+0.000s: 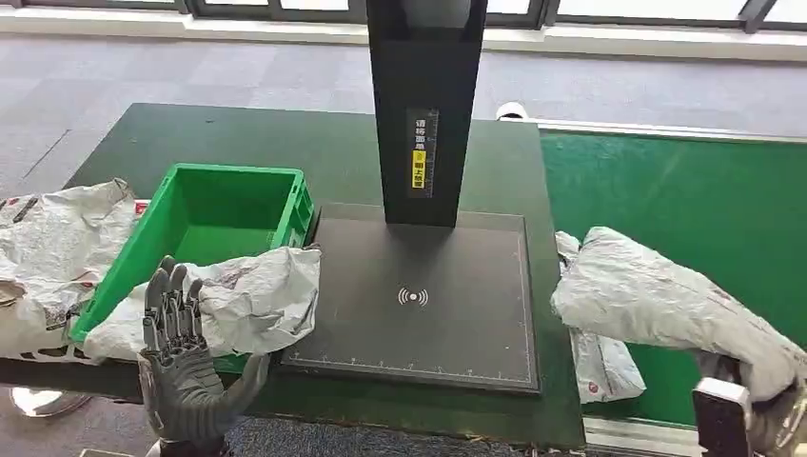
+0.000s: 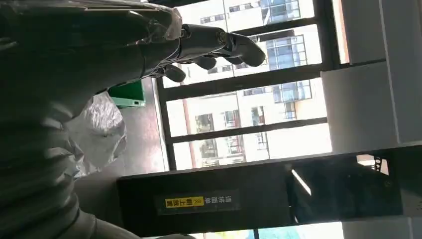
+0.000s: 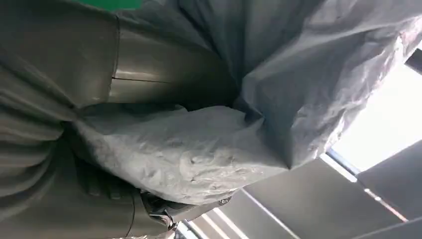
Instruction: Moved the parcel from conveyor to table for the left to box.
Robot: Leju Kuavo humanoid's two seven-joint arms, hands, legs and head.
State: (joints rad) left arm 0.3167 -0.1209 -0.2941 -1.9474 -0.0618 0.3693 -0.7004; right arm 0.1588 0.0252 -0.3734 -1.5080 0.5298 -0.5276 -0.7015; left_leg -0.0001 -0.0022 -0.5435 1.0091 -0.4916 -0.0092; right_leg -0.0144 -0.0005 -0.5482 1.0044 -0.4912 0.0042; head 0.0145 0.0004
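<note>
My right hand (image 1: 761, 419) grips a grey plastic parcel (image 1: 666, 300), lifted above the green conveyor (image 1: 685, 190) on my right; in the right wrist view the crinkled bag (image 3: 199, 154) bulges against my palm and hides my fingers. A second grey mailer (image 1: 604, 367) lies flat on the belt beneath it, near the belt's edge beside the table.

My left hand (image 1: 186, 357) is empty, fingers straight and spread, pointing up at the near edge of the dark green table (image 1: 314, 143). Just beyond it a grey parcel (image 1: 252, 300) drapes over the near rim of the green plastic crate (image 1: 214, 205). More crumpled grey bags (image 1: 57, 248) are heaped to the left of the crate.

In the middle of the table sits a flat black scanning pad (image 1: 419, 295) with a white wireless mark, and a black post (image 1: 423, 105) with a yellow label rises from its far side. Past the table is grey carpet (image 1: 190, 71), and in the left wrist view tall dark-framed windows (image 2: 249, 99) look onto other buildings.
</note>
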